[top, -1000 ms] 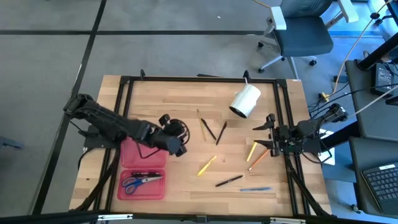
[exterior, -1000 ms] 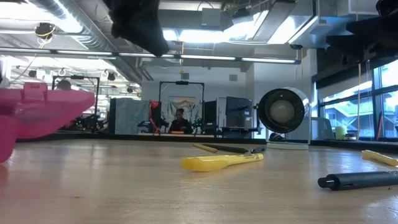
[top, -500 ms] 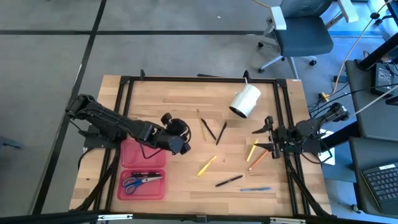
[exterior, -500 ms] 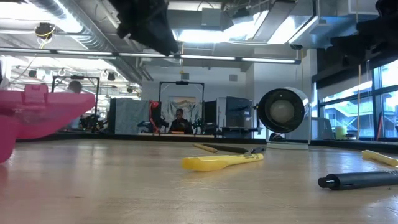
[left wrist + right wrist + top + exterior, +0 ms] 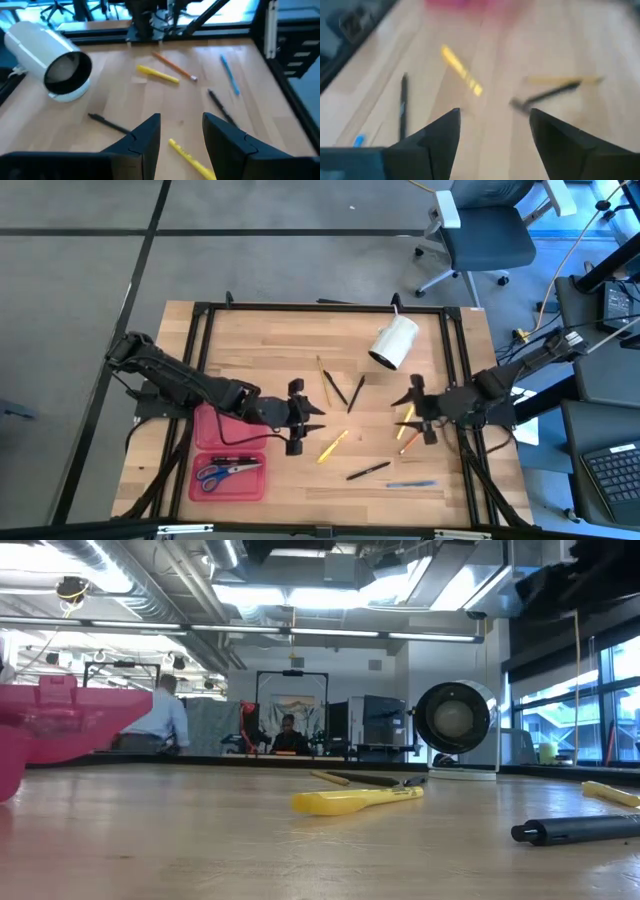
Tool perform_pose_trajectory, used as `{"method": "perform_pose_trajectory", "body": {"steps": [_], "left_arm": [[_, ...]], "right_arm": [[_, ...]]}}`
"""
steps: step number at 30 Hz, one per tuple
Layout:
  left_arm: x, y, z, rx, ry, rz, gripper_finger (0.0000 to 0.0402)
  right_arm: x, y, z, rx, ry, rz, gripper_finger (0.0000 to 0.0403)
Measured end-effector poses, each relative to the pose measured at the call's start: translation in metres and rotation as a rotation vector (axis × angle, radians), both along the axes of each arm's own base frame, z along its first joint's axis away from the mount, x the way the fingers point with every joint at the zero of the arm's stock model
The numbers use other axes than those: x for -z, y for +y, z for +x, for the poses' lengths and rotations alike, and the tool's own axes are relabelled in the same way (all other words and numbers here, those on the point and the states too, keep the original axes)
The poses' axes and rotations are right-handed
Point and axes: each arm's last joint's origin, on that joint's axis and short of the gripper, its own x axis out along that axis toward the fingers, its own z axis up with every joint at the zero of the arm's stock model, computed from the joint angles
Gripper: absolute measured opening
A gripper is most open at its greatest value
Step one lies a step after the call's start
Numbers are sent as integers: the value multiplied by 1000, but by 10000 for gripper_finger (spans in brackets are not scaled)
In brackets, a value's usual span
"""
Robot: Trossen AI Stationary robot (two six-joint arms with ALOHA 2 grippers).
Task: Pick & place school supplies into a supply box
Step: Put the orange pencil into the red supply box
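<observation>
Left gripper (image 5: 303,423), fingers spread and empty, is hovering just beside the yellow pen (image 5: 333,446), which is lying diagonally toward the table's middle; right gripper (image 5: 418,410), also spread, is sitting farther off; red supply box (image 5: 231,450) is lying open behind the left arm; no readable writing is showing.

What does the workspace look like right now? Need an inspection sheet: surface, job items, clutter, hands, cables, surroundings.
Surface: wooden table inside a black frame.
Job's things: red supply box open, scissors in its near half; yellow pen, black pen, blue pen and others loose on the wood.
Clutter: white cylinder lying on its side.
Hands: left hand open, beside the box; right hand open, over the right-side pencils. Both empty.
Cables: on the floor right of the table.
Surroundings: office chair; people in the room behind.
</observation>
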Motion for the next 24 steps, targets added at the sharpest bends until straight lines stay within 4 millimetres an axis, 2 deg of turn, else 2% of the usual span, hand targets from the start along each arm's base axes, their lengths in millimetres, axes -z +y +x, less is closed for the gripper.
{"method": "perform_pose_trajectory", "body": {"steps": [3, 6, 12, 15, 17, 20, 24], "left_arm": [[11, 3, -2, -28, 12, -11, 139], [38, 6, -13, -38, 28, -43, 139], [56, 19, -44, -26, -135, -132, 139], [57, 24, -56, 0, -234, -117, 139], [58, 26, -62, 9, -285, -99, 139], [59, 27, -63, 10, -312, -81, 139], [59, 27, -63, 12, -305, -46, 139]], "right_arm": [[2, 13, 11, 1, 174, 9, 242], [1, 26, 20, -4, 260, -12, 242], [11, 49, 30, -41, 371, -63, 242], [28, 60, 32, -83, 476, -68, 242], [37, 65, 33, -46, 538, -30, 242], [48, 68, 35, 28, 628, 37, 242], [56, 71, 37, 43, 671, 50, 242]]}}
